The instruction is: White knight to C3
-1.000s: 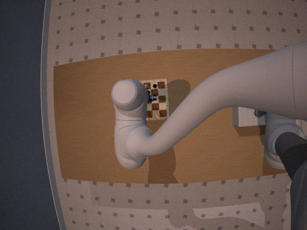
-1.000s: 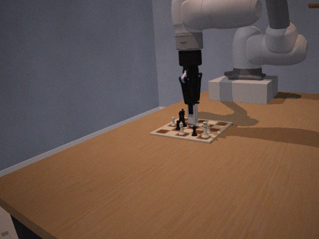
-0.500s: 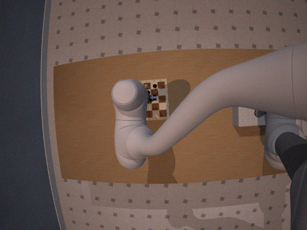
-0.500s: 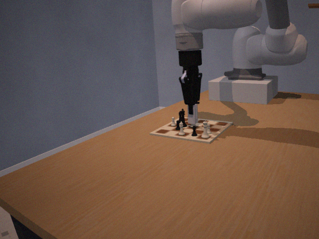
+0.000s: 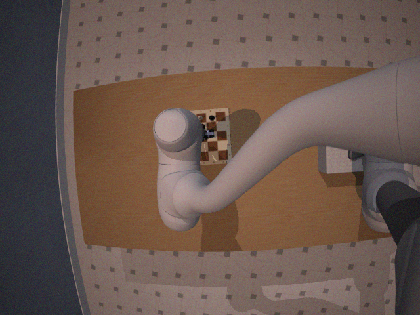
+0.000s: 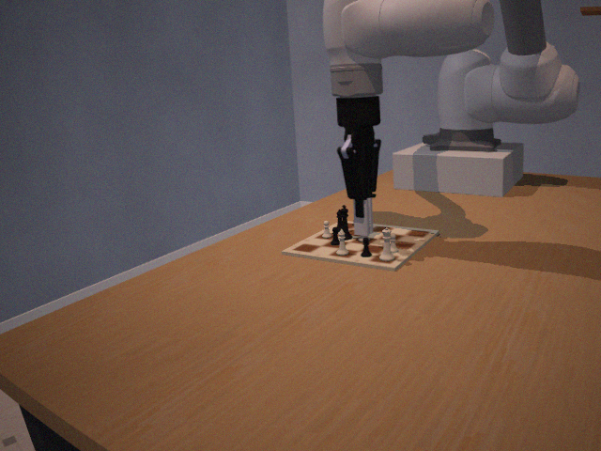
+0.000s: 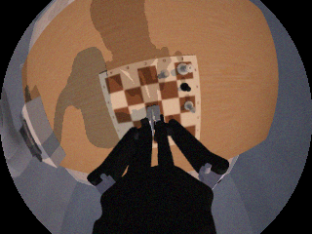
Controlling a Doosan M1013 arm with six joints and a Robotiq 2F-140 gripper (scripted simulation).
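The small chessboard (image 5: 224, 111) (image 6: 347, 262) (image 7: 105, 90) lies on the wooden table. My gripper (image 6: 362, 217) (image 7: 154, 111) (image 5: 209, 134) points straight down over the board's middle rows. It is shut on a small pale piece, the white knight, which hangs just above the board surface or touches it; I cannot tell which. Close to its left stand a tall black piece (image 6: 344, 218) and a black pawn (image 6: 334, 236). A white piece (image 6: 341, 242), another black pawn (image 6: 365, 247) and a tall white piece (image 6: 386, 244) stand in front. The arm hides the board's left half in the overhead view.
A white pawn (image 6: 326, 227) stands at the board's far left. A black pawn (image 5: 211, 117) and a pale piece (image 5: 201, 117) show on the top row from above. The arm's pale base block (image 6: 455, 169) (image 5: 334, 161) sits on the table behind the board.
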